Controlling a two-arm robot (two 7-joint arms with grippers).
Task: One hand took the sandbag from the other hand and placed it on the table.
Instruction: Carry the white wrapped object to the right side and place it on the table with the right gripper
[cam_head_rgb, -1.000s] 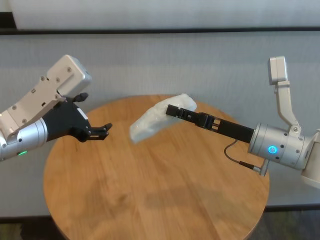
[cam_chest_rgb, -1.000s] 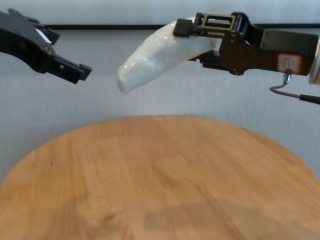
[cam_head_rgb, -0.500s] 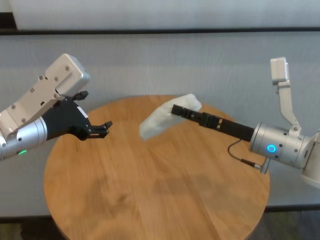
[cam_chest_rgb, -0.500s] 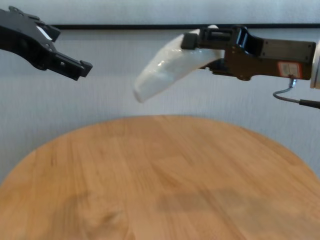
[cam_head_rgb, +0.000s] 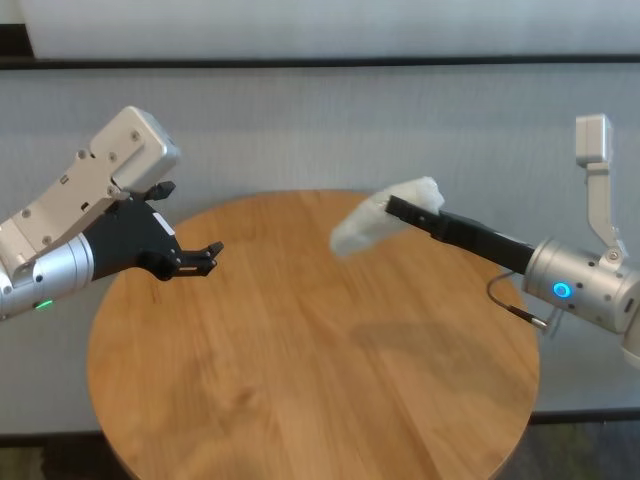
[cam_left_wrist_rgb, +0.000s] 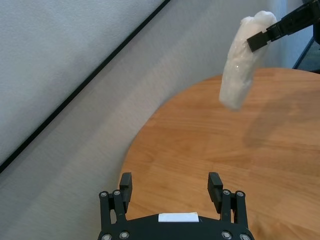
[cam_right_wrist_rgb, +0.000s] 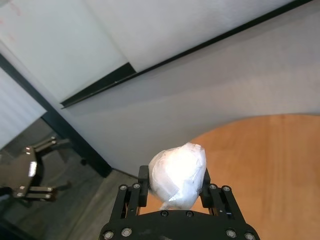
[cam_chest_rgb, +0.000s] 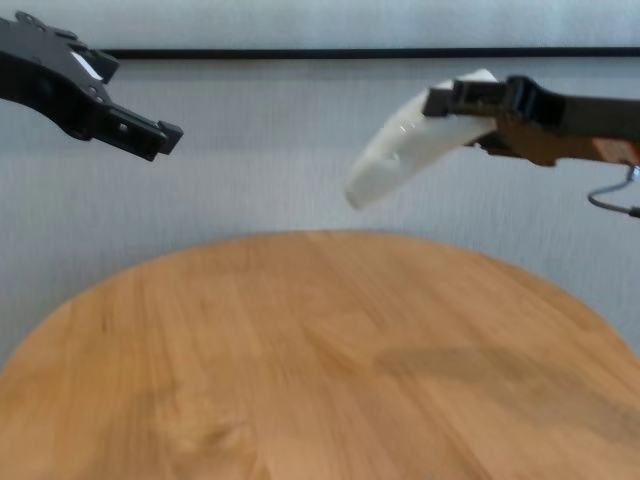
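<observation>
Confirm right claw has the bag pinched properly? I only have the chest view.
Observer: Yes. In the right wrist view the right claw is shut on the sandbag, one finger on each side of its thick end.
Operator: Left claw empty?
Observer: Empty. The left wrist view shows the left claw open with nothing between the fingers.
Operator: Is the bag over the table?
Observer: Head view puts the sandbag in the air above the far right part of the table, not touching it.
</observation>
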